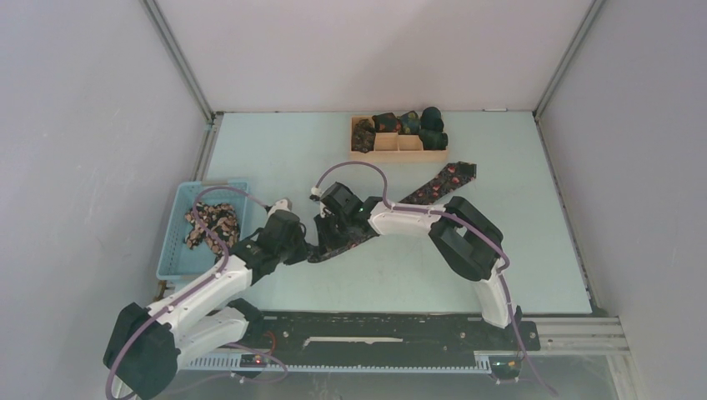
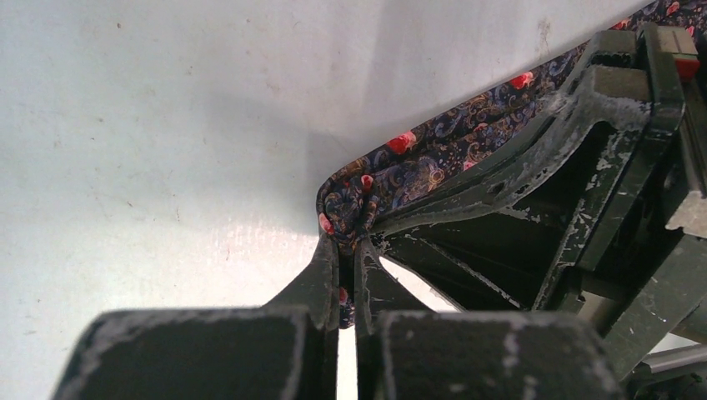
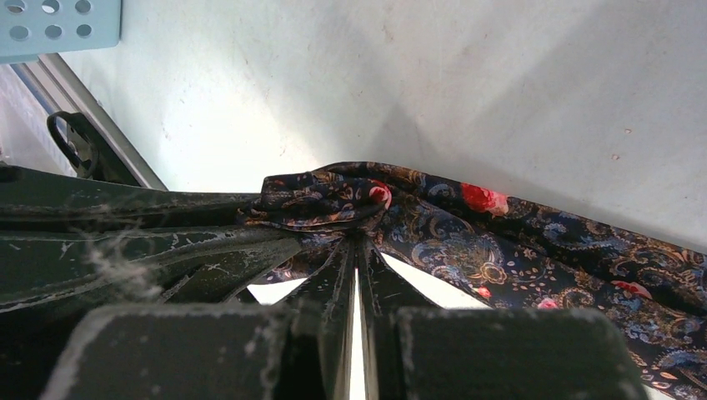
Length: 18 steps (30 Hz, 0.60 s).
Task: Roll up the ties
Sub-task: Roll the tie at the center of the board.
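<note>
Top: tie (image 1: 438, 185) diagonal on worktop (image 1: 275, 150), centre toward 2 o'clock; left pincer (image 1: 315, 250), right pincer (image 1: 327, 243) meet at its 8 o'clock end.
Left wrist: left pincer (image 2: 346, 250) pressed together, pinching bunched tie tip.
Right wrist: right pincer (image 3: 357, 250) pressed together, nipping folded edge.

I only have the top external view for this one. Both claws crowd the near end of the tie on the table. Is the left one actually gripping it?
Observer: Yes. The left wrist view shows the left claw shut on a bunched fold of the tie, with fabric pinched between its tips.
Operator: And the right claw?
Observer: In the right wrist view the right claw is shut too, with a small folded-over curl of the tie's end at its tips.
Operator: Is that a tidy roll?
Observer: No. The curl looks loose and wrinkled, and the rest trails flat on the table.
</note>
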{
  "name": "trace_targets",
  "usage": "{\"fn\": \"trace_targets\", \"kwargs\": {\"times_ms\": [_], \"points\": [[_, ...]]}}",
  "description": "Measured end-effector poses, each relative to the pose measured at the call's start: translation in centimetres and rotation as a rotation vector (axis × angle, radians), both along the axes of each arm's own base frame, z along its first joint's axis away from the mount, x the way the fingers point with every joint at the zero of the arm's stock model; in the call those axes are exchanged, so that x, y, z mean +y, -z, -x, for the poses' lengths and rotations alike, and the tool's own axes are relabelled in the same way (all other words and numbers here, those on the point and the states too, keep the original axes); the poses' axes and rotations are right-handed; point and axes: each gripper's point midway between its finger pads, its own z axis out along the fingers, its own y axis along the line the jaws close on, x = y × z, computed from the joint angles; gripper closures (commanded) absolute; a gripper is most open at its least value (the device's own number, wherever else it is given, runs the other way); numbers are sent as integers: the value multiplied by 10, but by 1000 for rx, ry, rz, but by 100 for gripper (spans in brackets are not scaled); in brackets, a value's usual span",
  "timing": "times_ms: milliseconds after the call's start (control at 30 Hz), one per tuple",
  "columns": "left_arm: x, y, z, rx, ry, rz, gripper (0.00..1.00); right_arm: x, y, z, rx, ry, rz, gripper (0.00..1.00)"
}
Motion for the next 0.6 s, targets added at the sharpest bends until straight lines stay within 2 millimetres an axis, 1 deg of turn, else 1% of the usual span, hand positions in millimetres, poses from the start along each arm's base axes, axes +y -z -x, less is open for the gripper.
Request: {"fn": "trace_targets", "kwargs": {"times_ms": [167, 433, 600], "points": [[-1, -1, 0, 6, 2, -3, 100, 1, 0, 0, 7, 4, -2, 94], [-2, -9, -3, 15, 4, -10, 100, 8, 2, -1, 21, 4, -19, 94], [-2, -10, -4, 31, 19, -34, 100, 13, 4, -1, 34, 2, -34, 94]]}}
